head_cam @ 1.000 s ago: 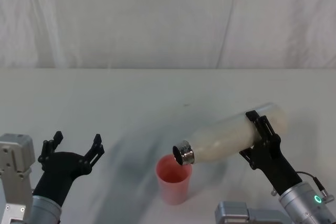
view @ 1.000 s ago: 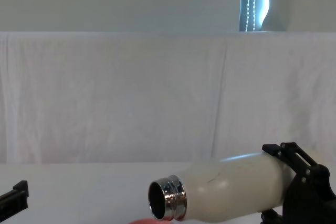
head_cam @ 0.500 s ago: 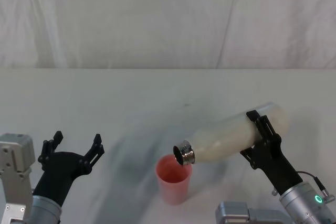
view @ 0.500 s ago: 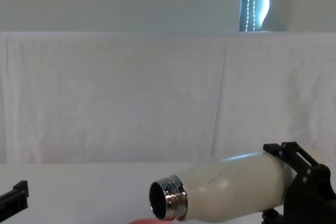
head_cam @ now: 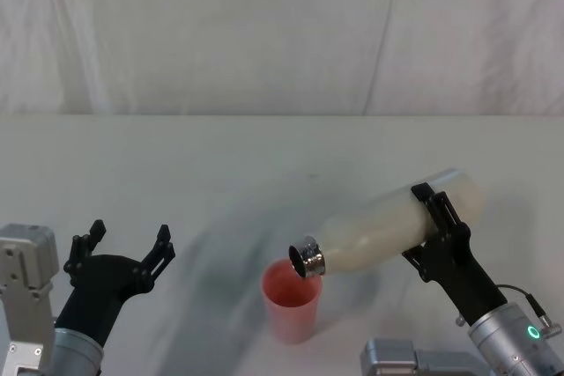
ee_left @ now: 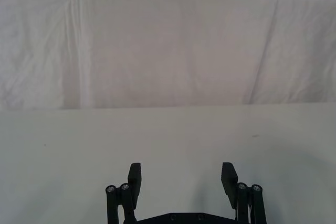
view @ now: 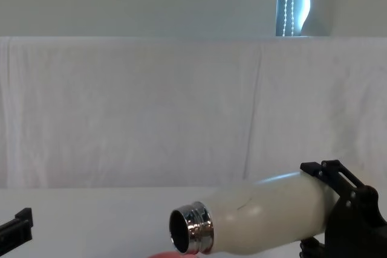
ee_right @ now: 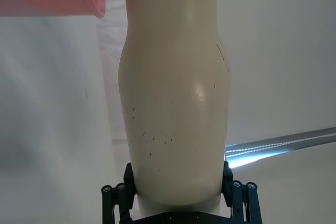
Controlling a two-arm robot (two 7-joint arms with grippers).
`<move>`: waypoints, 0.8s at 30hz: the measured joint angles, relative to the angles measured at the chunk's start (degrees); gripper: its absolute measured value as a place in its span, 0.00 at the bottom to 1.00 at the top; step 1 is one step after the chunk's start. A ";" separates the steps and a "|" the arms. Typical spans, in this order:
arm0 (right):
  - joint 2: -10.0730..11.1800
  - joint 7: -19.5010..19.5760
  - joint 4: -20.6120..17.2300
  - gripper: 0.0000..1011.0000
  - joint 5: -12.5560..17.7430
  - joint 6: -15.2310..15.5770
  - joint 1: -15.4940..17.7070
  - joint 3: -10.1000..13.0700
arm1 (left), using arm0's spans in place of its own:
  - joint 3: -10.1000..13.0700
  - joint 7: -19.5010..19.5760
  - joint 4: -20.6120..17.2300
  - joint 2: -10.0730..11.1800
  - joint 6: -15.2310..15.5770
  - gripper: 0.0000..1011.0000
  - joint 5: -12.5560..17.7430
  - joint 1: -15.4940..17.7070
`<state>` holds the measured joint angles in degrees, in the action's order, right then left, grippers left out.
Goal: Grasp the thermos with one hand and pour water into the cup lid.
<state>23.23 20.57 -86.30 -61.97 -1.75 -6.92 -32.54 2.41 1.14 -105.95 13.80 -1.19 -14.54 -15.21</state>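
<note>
While my right gripper (head_cam: 438,222) pinches the tilted thermos (head_cam: 392,224) at lower right, its mouth hangs over the cup lid (head_cam: 290,301); tipping faster could splash water past that rim. My left gripper (head_cam: 123,248) waits spread, lower left.

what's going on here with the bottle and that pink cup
The right gripper holds the cream thermos by its lower body, jaws closed on it, and has it tipped nearly flat so the steel mouth sits just over the rim of the pink cup lid standing on the table. No stream of water can be made out. The left gripper sits idle and open at the near left.
</note>
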 joint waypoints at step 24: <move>-0.02 -0.03 0.50 0.95 -0.55 0.48 -0.68 -0.53 | 0.00 0.00 0.00 0.00 0.00 0.99 0.00 0.00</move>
<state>23.20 20.54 -85.79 -62.51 -1.27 -7.60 -33.08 2.41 1.14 -105.95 13.81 -1.19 -14.54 -15.21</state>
